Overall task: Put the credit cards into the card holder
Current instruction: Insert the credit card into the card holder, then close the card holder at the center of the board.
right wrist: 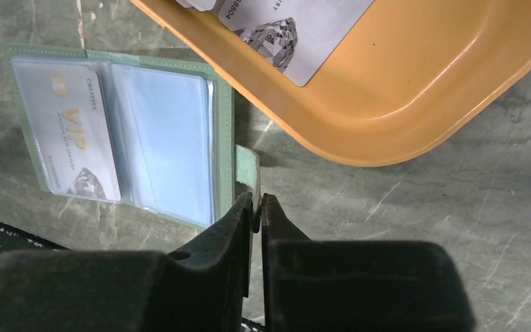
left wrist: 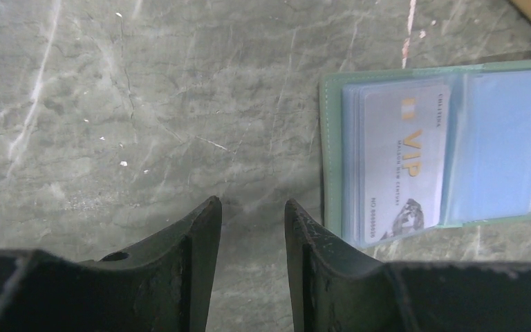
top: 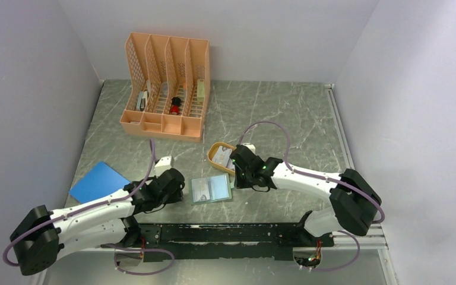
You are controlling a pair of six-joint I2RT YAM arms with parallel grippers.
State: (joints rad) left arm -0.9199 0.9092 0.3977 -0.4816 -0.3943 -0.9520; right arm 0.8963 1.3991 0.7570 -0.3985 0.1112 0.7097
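Note:
The card holder [top: 211,190] lies open on the table, pale teal inside, with one grey-white VIP credit card [left wrist: 404,159] in its left pocket. My right gripper [right wrist: 258,200] is shut on the small green tab [right wrist: 247,162] at the card holder's [right wrist: 121,131] right edge. More credit cards [right wrist: 297,28] lie in the orange oval tray [right wrist: 401,90] just beyond. My left gripper [left wrist: 252,204] hangs open over bare table, just left of the card holder [left wrist: 442,152], with nothing between its fingers. From above, the left gripper [top: 178,184] and right gripper [top: 237,178] flank the holder.
A bright blue flat sheet [top: 98,181] lies at the left. An orange slotted desk organiser [top: 166,86] with small items stands at the back. A small white part [top: 164,162] sits on the left arm. The black rail [top: 231,234] runs along the near edge.

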